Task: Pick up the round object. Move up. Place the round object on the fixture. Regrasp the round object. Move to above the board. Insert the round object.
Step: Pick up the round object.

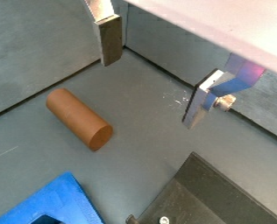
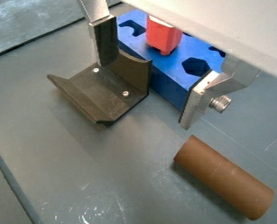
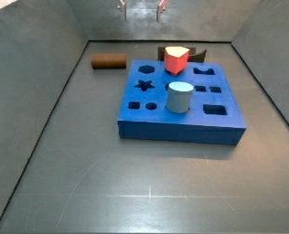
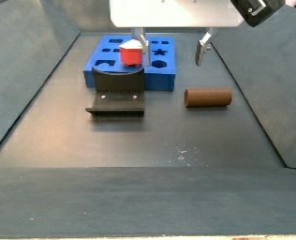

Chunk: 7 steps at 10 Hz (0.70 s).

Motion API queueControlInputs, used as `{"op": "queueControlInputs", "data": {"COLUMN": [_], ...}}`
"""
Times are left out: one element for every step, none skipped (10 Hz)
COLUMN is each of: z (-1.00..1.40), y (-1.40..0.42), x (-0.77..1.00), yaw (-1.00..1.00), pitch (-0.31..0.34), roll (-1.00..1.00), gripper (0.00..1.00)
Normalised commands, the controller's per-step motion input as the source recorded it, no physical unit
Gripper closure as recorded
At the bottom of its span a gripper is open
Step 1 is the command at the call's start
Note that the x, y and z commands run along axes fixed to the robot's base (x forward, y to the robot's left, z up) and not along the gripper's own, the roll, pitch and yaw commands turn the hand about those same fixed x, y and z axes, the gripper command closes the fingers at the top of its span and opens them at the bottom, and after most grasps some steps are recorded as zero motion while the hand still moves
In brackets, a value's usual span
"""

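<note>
The round object is a short brown peg lying on its side on the dark floor (image 1: 80, 118) (image 2: 223, 175) (image 3: 108, 62) (image 4: 208, 97). My gripper (image 1: 152, 93) (image 2: 147, 94) (image 4: 172, 47) hangs open above the floor, nothing between its fingers (image 1: 110, 39), and the peg lies off to one side of it. In a side view the gripper (image 3: 141, 9) shows only at the back wall. The dark fixture (image 2: 106, 92) (image 4: 117, 101) stands beside the blue board (image 2: 182, 74) (image 3: 181, 123) (image 4: 163, 75); in a side view a red block partly hides the fixture (image 3: 198, 53).
A red angular block (image 3: 176, 60) (image 4: 132, 56) (image 2: 165, 37) and a pale grey cylinder (image 3: 180, 97) stand in the board's holes. Grey walls (image 3: 61, 55) enclose the floor on the sides and back.
</note>
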Motion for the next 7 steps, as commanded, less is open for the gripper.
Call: {"op": "queueControlInputs", "data": {"z": [-0.11,-0.2,-0.17,-0.2,-0.17,-0.17,-0.3], "y": [0.08,0.0,0.0,0.0,0.0,0.0,0.0], "x": [0.01,0.0,-0.14,-0.28,-0.24,-0.23,-0.33], "yaw": [-0.73,-1.0,-0.98,-0.86,-0.87,-0.87,-0.77], "pitch": [0.0,0.0,0.0,0.0,-0.04,-0.103,-0.274], "roll": [0.05,0.07,0.0,-0.01,-0.05,-0.11,-0.35], "gripper": [0.0,0.0,0.0,0.0,0.0,0.0,0.0]}}
